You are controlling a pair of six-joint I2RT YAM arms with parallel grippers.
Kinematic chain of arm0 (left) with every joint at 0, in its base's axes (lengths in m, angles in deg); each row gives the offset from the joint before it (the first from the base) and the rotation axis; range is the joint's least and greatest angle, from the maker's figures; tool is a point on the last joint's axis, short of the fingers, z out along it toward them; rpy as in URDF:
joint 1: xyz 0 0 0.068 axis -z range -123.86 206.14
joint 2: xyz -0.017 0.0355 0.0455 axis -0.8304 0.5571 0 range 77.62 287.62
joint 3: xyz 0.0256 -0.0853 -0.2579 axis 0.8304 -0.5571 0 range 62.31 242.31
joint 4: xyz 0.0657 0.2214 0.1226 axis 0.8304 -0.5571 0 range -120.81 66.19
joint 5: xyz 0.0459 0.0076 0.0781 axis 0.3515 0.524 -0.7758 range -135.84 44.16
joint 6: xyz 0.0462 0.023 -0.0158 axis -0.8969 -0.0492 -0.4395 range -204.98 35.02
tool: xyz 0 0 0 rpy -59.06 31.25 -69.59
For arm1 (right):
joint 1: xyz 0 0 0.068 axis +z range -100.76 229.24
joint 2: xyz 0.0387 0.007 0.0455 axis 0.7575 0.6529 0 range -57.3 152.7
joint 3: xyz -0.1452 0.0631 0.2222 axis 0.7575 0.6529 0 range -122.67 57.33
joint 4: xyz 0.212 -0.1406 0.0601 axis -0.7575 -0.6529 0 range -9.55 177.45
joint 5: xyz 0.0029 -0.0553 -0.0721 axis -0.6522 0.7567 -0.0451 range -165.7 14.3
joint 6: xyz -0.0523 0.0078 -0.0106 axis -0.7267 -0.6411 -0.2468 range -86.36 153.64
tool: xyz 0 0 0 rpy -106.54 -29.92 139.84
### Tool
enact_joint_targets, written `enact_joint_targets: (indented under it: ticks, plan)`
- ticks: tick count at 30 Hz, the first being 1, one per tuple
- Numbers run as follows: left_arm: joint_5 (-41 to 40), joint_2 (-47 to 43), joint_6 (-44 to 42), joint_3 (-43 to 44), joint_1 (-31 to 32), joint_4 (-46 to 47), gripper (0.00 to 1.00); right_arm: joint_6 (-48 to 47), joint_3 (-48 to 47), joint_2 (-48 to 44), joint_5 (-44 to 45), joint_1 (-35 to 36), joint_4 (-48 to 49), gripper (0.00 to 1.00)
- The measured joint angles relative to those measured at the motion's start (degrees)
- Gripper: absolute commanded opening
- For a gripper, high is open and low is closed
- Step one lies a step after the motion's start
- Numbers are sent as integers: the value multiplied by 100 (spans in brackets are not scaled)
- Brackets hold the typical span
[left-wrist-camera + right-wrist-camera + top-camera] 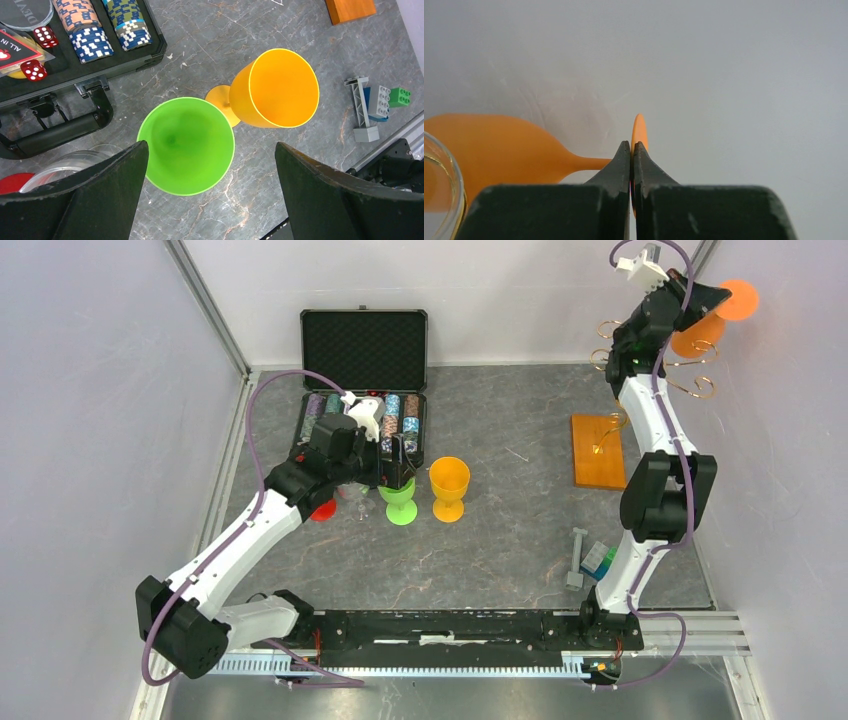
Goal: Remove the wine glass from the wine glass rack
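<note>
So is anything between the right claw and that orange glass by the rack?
Nothing visible: the right claw is shut on the foot of the orange glass. Gold wire curls of the rack sit close beside the bowl.

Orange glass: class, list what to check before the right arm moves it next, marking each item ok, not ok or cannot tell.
1. Right fingers shut on the orange glass foot: ok.
2. Glass free of the rack wire: cannot tell.
3. Clear glass out of the way: not ok, close beside the bowl.
4. Left fingers open, far from the rack: ok.
</note>
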Motion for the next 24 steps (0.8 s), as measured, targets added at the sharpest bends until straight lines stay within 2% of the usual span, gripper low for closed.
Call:
enact_joint_targets:
  ticks: [17,24]
  plan:
    - [103,-101,0,0,-15,0,100,173,-85,-1025,-9,247,98,0]
    - [140,-114,33,0,-15,2,100,225,-85,-1316,-9,573,-35,0]
